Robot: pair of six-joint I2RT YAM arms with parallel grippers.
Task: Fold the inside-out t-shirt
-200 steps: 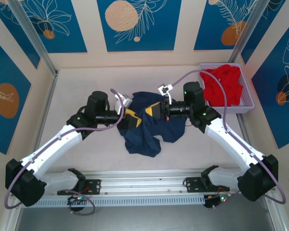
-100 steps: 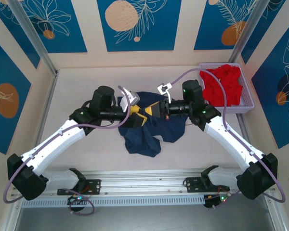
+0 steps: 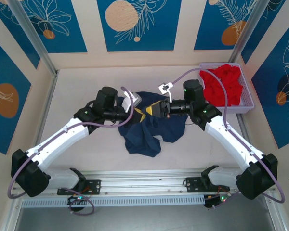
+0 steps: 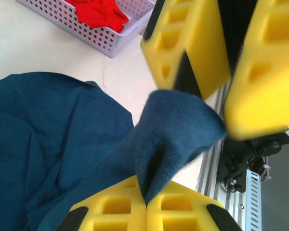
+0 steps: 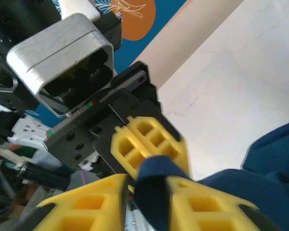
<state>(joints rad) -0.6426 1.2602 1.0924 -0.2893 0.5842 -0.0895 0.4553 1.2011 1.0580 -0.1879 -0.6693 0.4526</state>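
Note:
The inside-out t-shirt (image 3: 149,132) is a dark navy heap at mid-table, with one fold lifted between the two grippers. My left gripper (image 3: 140,111) meets the right gripper (image 3: 149,111) tip to tip above it. In the left wrist view the left gripper (image 4: 147,202) is shut, its yellow pads pinching a raised peak of the t-shirt (image 4: 178,125). In the right wrist view the right gripper (image 5: 147,192) stands open by a narrow gap, with the navy fold (image 5: 154,187) lying loosely between its fingers and the left gripper's closed pads (image 5: 149,144) just beyond.
A lilac perforated basket (image 3: 245,103) at the back right holds a bright red garment (image 3: 224,84); the left wrist view shows the basket (image 4: 101,41) too. An aluminium rail (image 3: 144,180) runs along the near edge. Bare tabletop lies left of the shirt.
The left gripper slid right to meet the right gripper and shut on the lifted fold. The right gripper's jaws parted from shut. The shirt heap barely moved.

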